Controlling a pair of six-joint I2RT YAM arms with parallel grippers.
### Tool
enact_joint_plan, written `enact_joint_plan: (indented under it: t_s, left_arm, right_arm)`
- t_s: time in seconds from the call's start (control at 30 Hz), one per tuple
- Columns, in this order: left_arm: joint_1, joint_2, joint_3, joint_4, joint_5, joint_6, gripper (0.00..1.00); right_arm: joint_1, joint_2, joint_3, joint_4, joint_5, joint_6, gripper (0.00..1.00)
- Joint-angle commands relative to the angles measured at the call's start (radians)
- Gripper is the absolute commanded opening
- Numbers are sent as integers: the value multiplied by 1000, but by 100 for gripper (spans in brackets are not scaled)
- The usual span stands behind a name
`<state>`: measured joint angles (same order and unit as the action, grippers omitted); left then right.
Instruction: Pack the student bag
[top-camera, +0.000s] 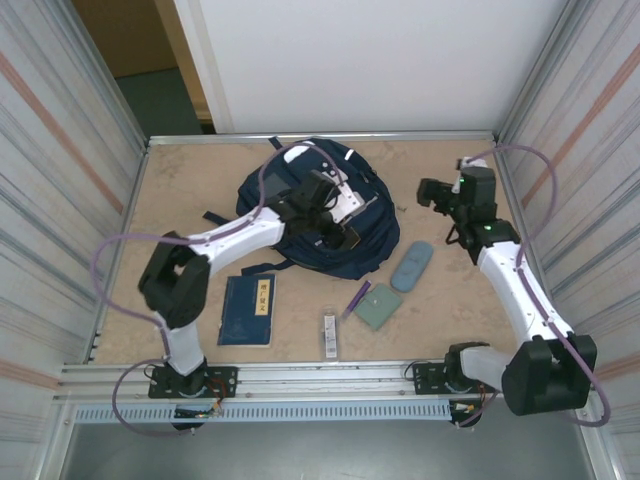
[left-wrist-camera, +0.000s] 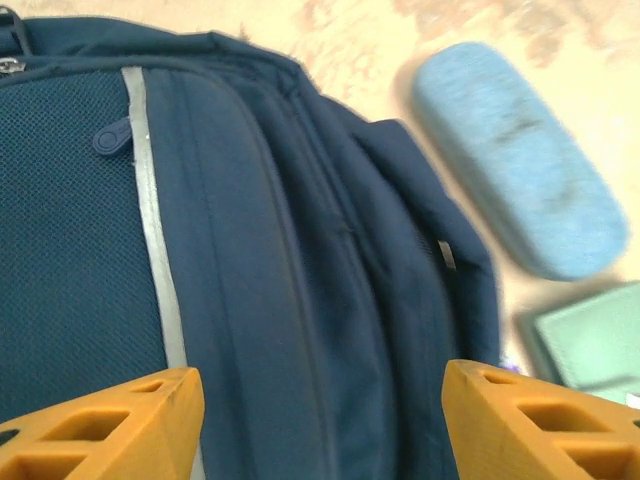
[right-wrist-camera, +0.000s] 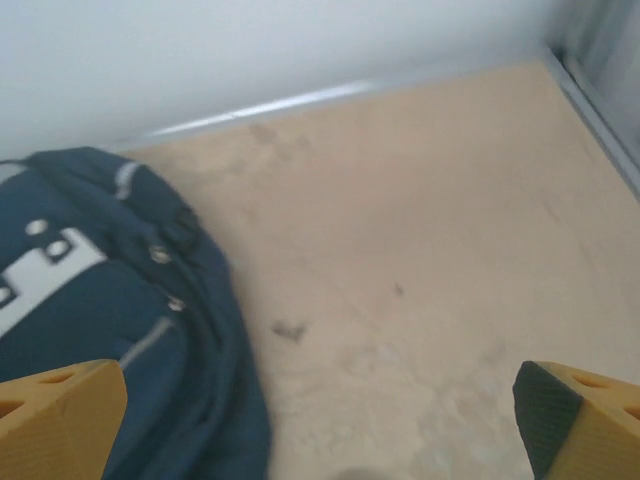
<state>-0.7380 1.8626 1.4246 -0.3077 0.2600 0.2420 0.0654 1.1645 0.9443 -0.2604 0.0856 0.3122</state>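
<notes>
Tan, mottled worktop (top-camera: 190, 190), boxed in by ribbed metal side walls and a white back panel. The navy fabric student bag (top-camera: 375, 235) lies at centre back. Just right of it are a fuzzy blue oval glasses case (top-camera: 412, 266) and a flat green pouch (top-camera: 378, 305), with a dark-blue book (top-camera: 247, 308) nearer. The left fingers (left-wrist-camera: 120, 430) are spread above the bag, the right fingers (right-wrist-camera: 60, 410) spread wide over bare worktop

Navy student bag (top-camera: 372, 235) with white stripes; pale-blue case (top-camera: 412, 265); dark-blue book (top-camera: 247, 310)
</notes>
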Motion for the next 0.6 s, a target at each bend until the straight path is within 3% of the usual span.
enact_joint_plan:
  t_s: [0.0, 0.13, 0.23, 0.33, 0.47, 0.5, 0.53, 0.57]
  left_arm:
    - [-28, 75, 88, -30, -102, 66, 65]
    - [-34, 177, 174, -87, -191, 14, 65]
    - [-35, 226, 209, -100, -214, -10, 66]
    - [-40, 274, 223, -108, -167, -18, 66]
    - [-58, 307, 234, -130, -262, -26, 68]
    - [-58, 322, 255, -156, -309, -26, 64]
    - [-58, 339, 291, -200, -389, -42, 51]
    - [-57, 347, 319, -234, -453, -50, 29]
  right_arm:
    - [-103, 6, -25, -190, -206, 182, 99]
    - [-180, 15, -44, -248, -252, 201, 99]
    - [-171, 3, -44, -294, -134, 171, 99]
    - [-145, -29, -47, -330, 5, 138, 99]
    - [-118, -83, -69, -340, 155, 146, 99]
    - [-120, -94, -75, -349, 191, 184, 99]
    - [-132, -103, -81, -357, 198, 217, 99]
    - [-156, -115, -86, -362, 165, 235, 99]
